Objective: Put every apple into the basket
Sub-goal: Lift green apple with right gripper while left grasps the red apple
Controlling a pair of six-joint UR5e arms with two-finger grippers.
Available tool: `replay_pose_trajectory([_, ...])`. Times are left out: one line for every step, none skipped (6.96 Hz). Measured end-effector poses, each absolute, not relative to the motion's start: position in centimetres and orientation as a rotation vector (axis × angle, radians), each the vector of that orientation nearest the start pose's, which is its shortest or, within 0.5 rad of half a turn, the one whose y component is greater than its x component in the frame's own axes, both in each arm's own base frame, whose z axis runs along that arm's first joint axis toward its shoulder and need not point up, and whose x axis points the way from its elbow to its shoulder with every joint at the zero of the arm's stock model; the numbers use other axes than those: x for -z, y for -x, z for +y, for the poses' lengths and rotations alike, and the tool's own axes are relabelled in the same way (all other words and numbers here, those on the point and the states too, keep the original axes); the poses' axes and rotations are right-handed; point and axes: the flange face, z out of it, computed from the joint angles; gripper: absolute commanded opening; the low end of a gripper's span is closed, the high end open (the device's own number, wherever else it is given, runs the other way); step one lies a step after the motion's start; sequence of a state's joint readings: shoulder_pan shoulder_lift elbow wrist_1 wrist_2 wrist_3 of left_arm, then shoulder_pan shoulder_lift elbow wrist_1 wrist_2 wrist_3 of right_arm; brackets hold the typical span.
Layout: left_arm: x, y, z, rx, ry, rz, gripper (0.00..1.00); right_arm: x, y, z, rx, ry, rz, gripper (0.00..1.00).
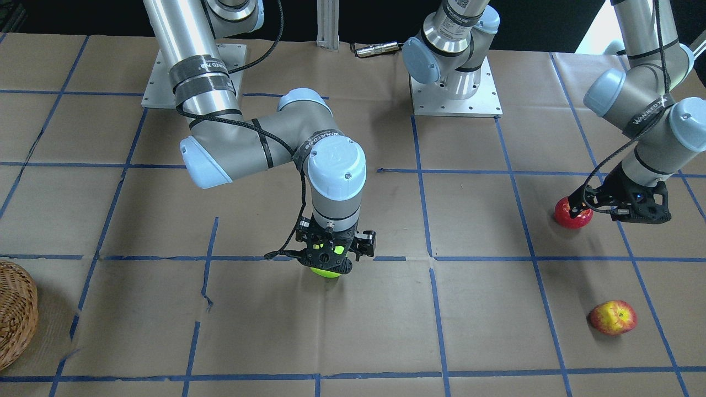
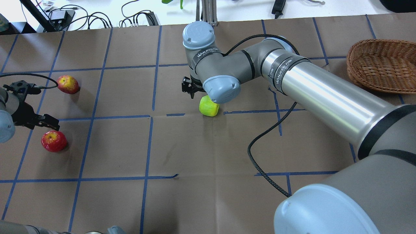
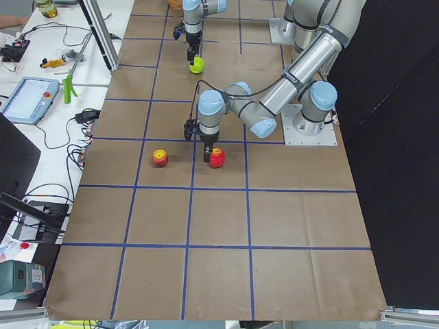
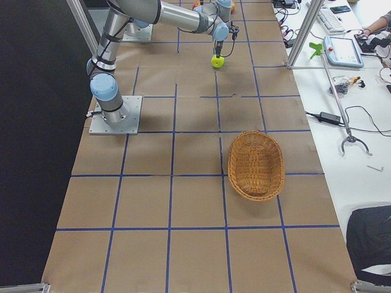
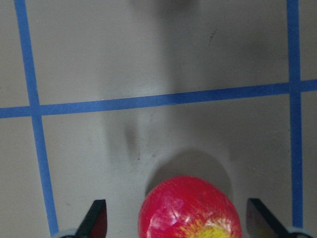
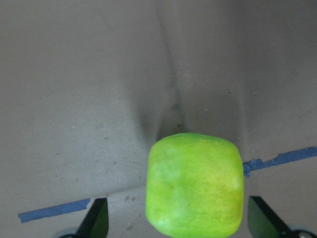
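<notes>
Surveying the brown-paper worktop, gridded with blue tape; finding the basket empty at the far right corner in the overhead view, well apart from every apple and on the side of the right arm; seeing the right fingers spread wide and still hovering above the green apple near the middle of the worktop, gripping nothing yet, with a clear gap on one side and only a sliver on the other; seeing the left fingers equally wide, hovering above the deep red apple at the left end, likewise touching it on neither side as far as can be told; noting both apples resting on the paper, each lying below its fingers, round with no long axis to line up on; judging a plain squeeze enough for either grasp, though likely to nudge each apple sideways first, being off-centre; spotting the red-and-yellow apple alone, just beyond the deep red one, nearest the left arm and well away from the basket; reckoning none of three delivered, with a long carry across for the left-hand pair.
</notes>
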State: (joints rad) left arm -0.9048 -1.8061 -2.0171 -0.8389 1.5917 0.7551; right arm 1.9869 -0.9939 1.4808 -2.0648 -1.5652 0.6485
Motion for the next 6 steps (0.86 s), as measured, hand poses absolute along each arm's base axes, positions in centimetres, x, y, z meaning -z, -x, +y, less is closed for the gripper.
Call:
replay_pose_trajectory([-23.1, -21.0, -48.0, 0.028, -0.133, 3.098, 0.98, -22.8, -39.6, -56.4, -0.016, -0.368, 3.12, 1.0])
replay_pose_trajectory([-23.0, -20.8, -47.6, 0.006, -0.131, 3.109, 0.98, -22.0, -39.4, -56.1, -0.036, -0.373, 3.127, 0.89])
replay_pose_trajectory([-22.6, -20.6, -47.4, -0.024, -0.13, 3.124, 0.98, -21.5, -39.3, -55.9, -0.05, -0.379, 3.132, 0.61])
replay_pose_trajectory([-22.0, -20.7, -47.3, -0.046, -0.13, 3.135, 0.98, -21.2, -39.2, -55.9, -0.057, -0.384, 3.134, 0.34])
replay_pose_trajectory([-21.4, -20.7, -47.2, -0.067, -0.131, 3.143, 0.98, -21.0, -39.1, -56.0, -0.06, -0.393, 3.133, 0.18])
replay_pose_trajectory([-20.6, -20.8, -47.2, -0.092, -0.132, 3.152, 0.85, -21.3, -39.0, -56.2, -0.054, -0.403, 3.127, 0.15])
